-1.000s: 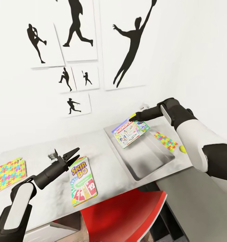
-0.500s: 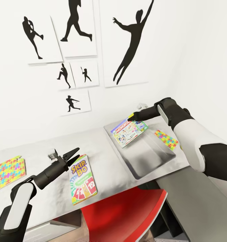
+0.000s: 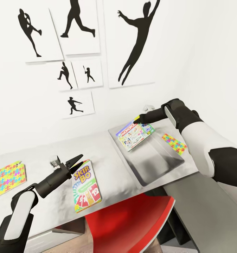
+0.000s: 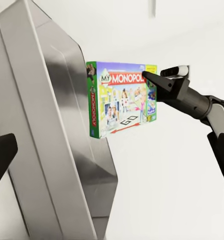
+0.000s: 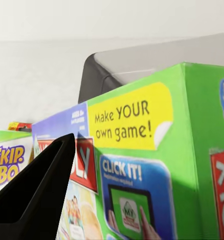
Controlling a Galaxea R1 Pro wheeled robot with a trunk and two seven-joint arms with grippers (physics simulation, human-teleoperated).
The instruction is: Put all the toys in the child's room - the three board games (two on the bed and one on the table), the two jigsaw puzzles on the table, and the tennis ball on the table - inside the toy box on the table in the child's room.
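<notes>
My right gripper (image 3: 136, 120) is shut on a corner of a Monopoly board game (image 3: 134, 135), holding it tilted over the far end of the grey toy box (image 3: 157, 165) on the table (image 3: 44, 154). The left wrist view has this game (image 4: 122, 97) just above the toy box (image 4: 52, 125). A Skip-Bo board game (image 3: 85, 185) lies flat by my open left gripper (image 3: 77, 161). One jigsaw puzzle (image 3: 9, 174) lies at the table's left end, another (image 3: 174, 143) right of the toy box. The tennis ball is hidden and the bed is out of view.
A red chair (image 3: 132, 225) is tucked under the table's front edge below the toy box. Black sports silhouette pictures (image 3: 79, 63) hang on the white wall behind the table. My right forearm (image 3: 210, 147) covers the table's right end.
The head view has drifted slightly. The right gripper still holds the Monopoly game over the toy box, a little higher. The tennis ball has gone behind my right forearm. The left arm is unmoved.
</notes>
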